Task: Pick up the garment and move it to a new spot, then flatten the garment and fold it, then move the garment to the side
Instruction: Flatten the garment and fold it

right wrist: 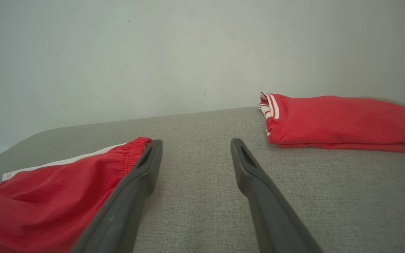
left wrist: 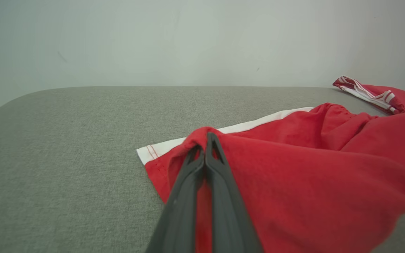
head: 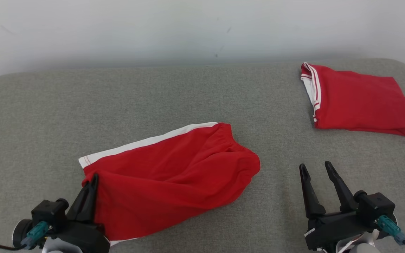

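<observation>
Hem (left wrist: 160,160) of red shorts (head: 174,172) pinched in left end effector (head: 92,177), right end effector (head: 315,166) wide, nearby

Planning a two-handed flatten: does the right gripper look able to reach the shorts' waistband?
Probably yes: the right gripper stands open, with bare grey surface between it and the shorts' waistband.

Two red garments lie on one grey worktop (head: 153,95): one loose garment (head: 174,168) with a single white side band, and one folded garment (head: 360,102) with white-striped trim. There are two pincers, the left pincer (head: 93,179) and the right pincer (head: 315,168), each with two long dark fingers (head: 308,193), four in all. One pale wall (head: 118,31) stands behind.
</observation>
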Controlling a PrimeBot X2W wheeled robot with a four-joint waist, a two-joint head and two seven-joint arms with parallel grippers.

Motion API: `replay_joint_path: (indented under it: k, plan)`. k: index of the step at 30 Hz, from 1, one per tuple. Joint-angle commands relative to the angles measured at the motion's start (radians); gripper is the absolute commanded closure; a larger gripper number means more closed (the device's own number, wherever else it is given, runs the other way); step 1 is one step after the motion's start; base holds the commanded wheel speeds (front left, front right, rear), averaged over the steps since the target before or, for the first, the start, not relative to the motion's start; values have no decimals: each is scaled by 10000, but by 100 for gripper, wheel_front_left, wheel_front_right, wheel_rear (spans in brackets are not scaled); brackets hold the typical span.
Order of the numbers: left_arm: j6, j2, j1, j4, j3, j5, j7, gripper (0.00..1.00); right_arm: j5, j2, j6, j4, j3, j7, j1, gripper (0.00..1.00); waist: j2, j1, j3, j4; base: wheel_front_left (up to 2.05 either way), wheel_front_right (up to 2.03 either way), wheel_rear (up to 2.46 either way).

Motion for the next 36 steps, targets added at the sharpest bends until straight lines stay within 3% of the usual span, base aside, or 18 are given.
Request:
replay_joint_path:
  k: [1,9,10,12,20,26,36]
  plan:
    - [-30,50,-186,246,40,-32,-86,100,46,-38,4,52,21,-9,-64,0,0,-1,169,-224,0,0,0]
    - [-159,-103,-968,1575,400,90,-222,100,16,-13,4,173,80,-10,-136,0,0,-1,138,-319,0,0,0]
    - [-167,-140,-1002,1625,477,144,-223,76,-5,4,4,183,91,-10,-140,0,0,-1,116,-304,0,0,0]
    - [-175,-175,-1004,1689,587,223,-226,0,-25,25,4,210,118,-10,-131,0,0,-1,62,-263,0,0,0]
    - [-246,-597,-207,1009,980,614,-228,0,21,29,4,230,42,-10,43,0,0,-1,-108,85,0,0,0]
    - [-186,-973,1022,-380,1277,825,-227,0,26,50,4,173,6,-10,114,0,0,-1,-153,378,0,0,0]
    - [-229,-1275,2472,-834,936,891,-228,0,3,65,4,208,37,-10,236,0,0,-1,-233,607,0,0,0]
